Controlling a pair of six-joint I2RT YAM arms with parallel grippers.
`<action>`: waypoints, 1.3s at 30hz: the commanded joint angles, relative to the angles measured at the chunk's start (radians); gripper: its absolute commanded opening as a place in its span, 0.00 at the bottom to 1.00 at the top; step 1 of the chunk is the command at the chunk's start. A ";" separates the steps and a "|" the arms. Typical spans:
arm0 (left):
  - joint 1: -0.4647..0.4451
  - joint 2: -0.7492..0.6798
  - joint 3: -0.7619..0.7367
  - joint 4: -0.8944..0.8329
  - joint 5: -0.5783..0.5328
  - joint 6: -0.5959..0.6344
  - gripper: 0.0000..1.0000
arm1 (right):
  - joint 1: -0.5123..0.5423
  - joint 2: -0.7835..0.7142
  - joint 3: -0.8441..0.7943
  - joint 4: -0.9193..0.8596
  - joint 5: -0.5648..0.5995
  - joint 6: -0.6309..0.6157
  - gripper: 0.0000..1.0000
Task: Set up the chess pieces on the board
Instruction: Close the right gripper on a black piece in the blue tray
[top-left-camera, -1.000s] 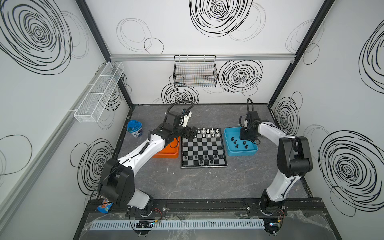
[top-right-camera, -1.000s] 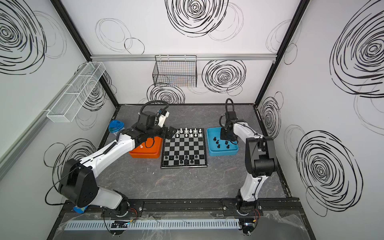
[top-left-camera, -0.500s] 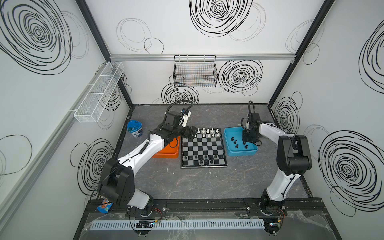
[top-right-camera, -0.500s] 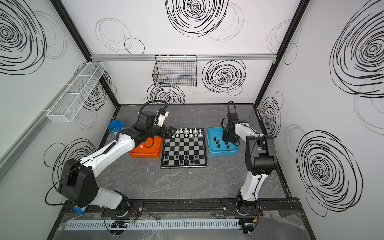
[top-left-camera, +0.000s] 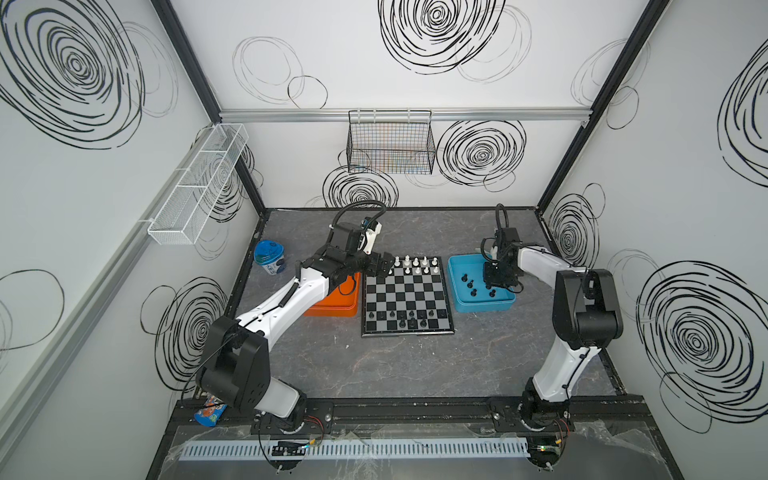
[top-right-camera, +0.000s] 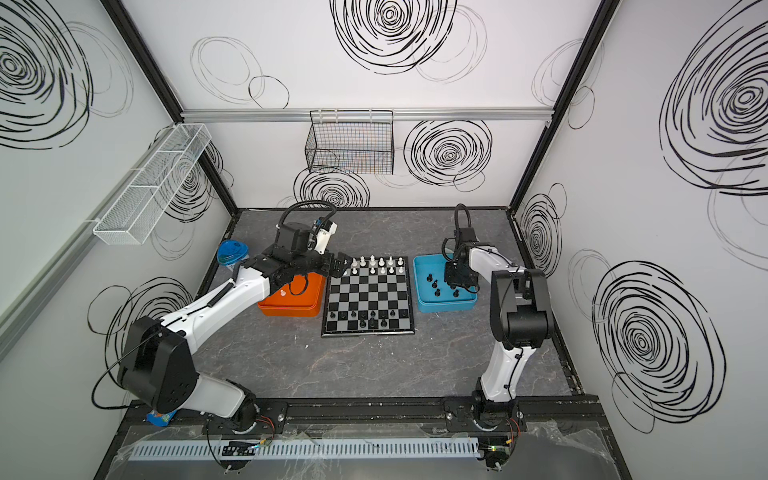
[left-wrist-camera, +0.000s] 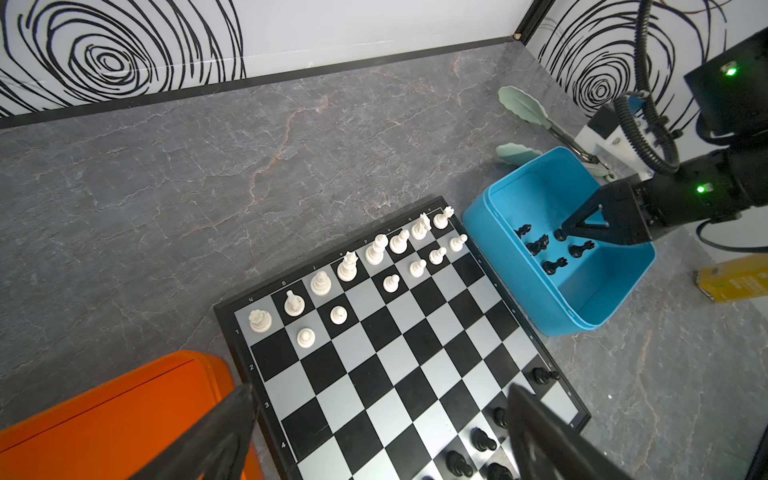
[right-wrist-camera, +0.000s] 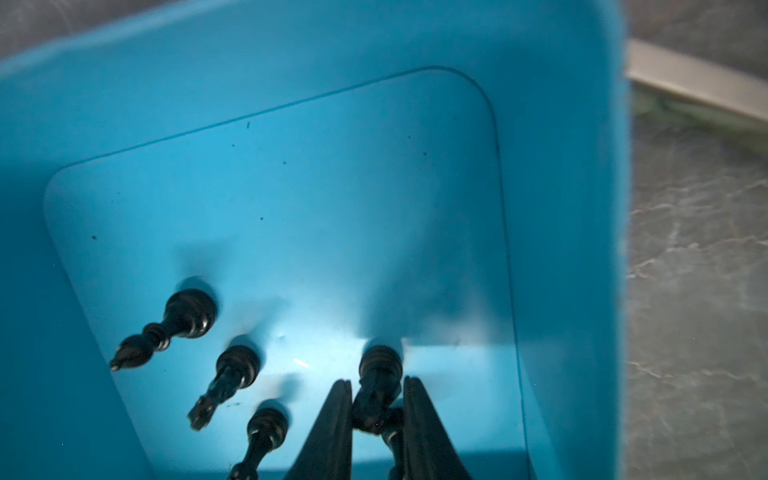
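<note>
Top views, room: white walls (top-left-camera: 332, 41) with black swirls, a wire basket (top-left-camera: 390, 143) hung on the back one.
Top views, surface: grey marbled table (top-left-camera: 395, 365); board (top-left-camera: 405, 291) mid-table, white pieces (top-left-camera: 415, 262) at its 12 o'clock edge, black pieces (top-left-camera: 411, 314) at 6; blue tray (top-right-camera: 444, 306) at its 3, orange tray (top-right-camera: 291, 309) at 9.
Left wrist: left gripper (left-wrist-camera: 380, 392) over the board (claw spread wide).
Right wrist: right gripper (right-wrist-camera: 377, 388) inside the blue tray, fingers pressed onto a black piece (right-wrist-camera: 380, 365).

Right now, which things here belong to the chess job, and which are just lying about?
Job: board, white chess pieces, black chess pieces, blue tray, orange tray.
Lying about: blue-lidded tub, green tongs, yellow box, wire basket.
</note>
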 joint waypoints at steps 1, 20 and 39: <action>0.011 0.007 0.005 0.011 0.001 -0.004 0.97 | -0.005 0.005 -0.015 -0.013 -0.002 -0.006 0.19; 0.013 0.008 0.005 0.014 0.006 -0.008 0.97 | 0.004 -0.027 0.010 -0.034 0.004 -0.012 0.36; 0.018 0.007 0.005 0.017 0.014 -0.014 0.97 | -0.011 0.023 0.107 -0.134 0.004 -0.121 0.32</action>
